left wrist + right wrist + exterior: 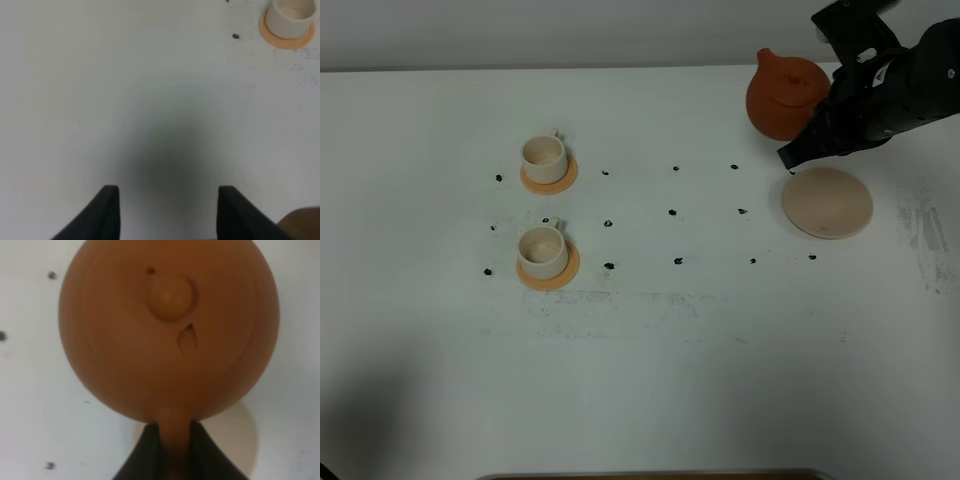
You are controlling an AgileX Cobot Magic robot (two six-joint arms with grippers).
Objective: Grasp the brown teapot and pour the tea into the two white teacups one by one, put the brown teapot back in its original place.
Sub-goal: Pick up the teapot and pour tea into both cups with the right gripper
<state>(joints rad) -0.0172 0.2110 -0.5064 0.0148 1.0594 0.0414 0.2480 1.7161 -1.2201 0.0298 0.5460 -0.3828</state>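
The brown teapot [782,95] [170,340] is off its saucer, toward the far right of the table, with its spout pointing away to the left. My right gripper [823,118] [175,452] is shut on its loop handle. The cream saucer [827,202] [246,440], the original place, lies bare just in front of the pot. Two white teacups [543,156] [541,247] stand on orange coasters at the left. My left gripper [167,215] hangs open over bare table, far from a cup [290,15].
Small black marks [672,212] dot the white table in rows between the cups and the saucer. A wooden edge [650,474] runs along the near side. The right arm [905,85] reaches in from the far right corner.
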